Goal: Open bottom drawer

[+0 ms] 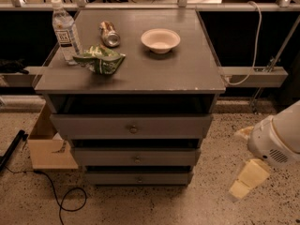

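Note:
The bottom drawer (138, 177) is the lowest of three grey drawers in the cabinet, with a small round knob (139, 178) at its centre. Its thin front sits shut, set back under the middle drawer (136, 157) and the top drawer (131, 125). My gripper (248, 178), yellowish on a white arm (276, 139), hangs high above the floor to the right of the cabinet. It is apart from the cabinet and higher than the bottom drawer.
On the cabinet top (187, 69) stand a water bottle (65, 32), a can on its side (110, 34), a green chip bag (101, 60) and a white bowl (160, 40). A cardboard box (47, 146) and a black cable (61, 198) lie at the left on the floor.

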Robot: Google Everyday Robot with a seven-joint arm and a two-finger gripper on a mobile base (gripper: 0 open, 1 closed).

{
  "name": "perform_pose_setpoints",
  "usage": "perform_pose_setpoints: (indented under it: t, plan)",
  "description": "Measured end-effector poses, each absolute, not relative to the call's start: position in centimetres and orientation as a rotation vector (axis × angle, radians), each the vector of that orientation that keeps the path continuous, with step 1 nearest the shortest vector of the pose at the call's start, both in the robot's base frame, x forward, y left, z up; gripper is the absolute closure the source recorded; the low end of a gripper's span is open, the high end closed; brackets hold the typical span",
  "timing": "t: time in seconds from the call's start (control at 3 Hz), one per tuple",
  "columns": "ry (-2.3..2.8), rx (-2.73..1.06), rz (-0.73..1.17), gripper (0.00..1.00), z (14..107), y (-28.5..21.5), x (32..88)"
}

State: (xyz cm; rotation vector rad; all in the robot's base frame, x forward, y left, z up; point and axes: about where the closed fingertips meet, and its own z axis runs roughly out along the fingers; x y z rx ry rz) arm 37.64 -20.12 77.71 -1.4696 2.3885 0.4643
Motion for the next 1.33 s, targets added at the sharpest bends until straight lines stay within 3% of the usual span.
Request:
perform_pose_setpoints:
  t: [1.33]
  plan:
    - [2.321,-1.343,0.549,0.0,74.9,-15.0,34.7]
